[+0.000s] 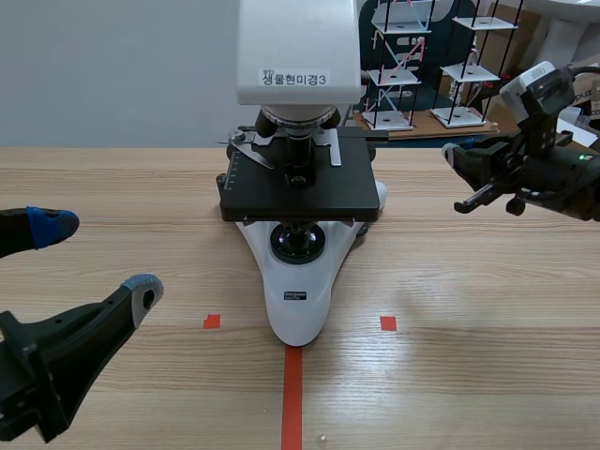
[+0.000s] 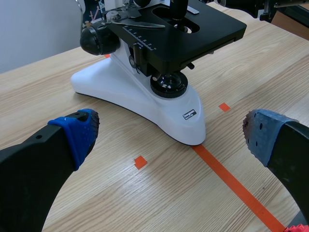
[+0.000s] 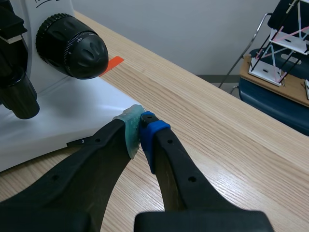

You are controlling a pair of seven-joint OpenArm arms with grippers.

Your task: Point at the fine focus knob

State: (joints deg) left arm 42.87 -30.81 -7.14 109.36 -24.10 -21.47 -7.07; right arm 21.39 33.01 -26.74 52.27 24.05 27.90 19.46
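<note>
The fine focus knob [image 3: 92,49] was the small black cap at the centre of the larger ribbed coarse knob [image 3: 63,46], on the side of the white microscope [image 1: 298,300]. The two shared one axis, which ran level with the bench [image 1: 469,319] and straight out sideways from the microscope's body, so the cap's round face looked away from the body. In the right wrist view it lay ahead of the right pincer [image 3: 140,126] and off to one side, well apart from its tips.

That pincer was closed on nothing, its grey-green and blue pads pressed together out to the side of the white foot of the microscope. In the scene view the right arm came in at the upper right of the frame, with its tips aimed at the microscope's side and short of the black stage [image 1: 300,192].

The microscope stood in the middle of the frame, its rounded foot toward the lower edge and sitting on the end of an orange-red tape line [image 1: 292,398]. In the left wrist view a matching black knob [image 2: 99,38] showed on the other side of the body.

The left pincer [image 1: 97,259] hung at the lower left of the scene view with its fingers spread wide and holding nothing, the microscope's foot well ahead of it.
</note>
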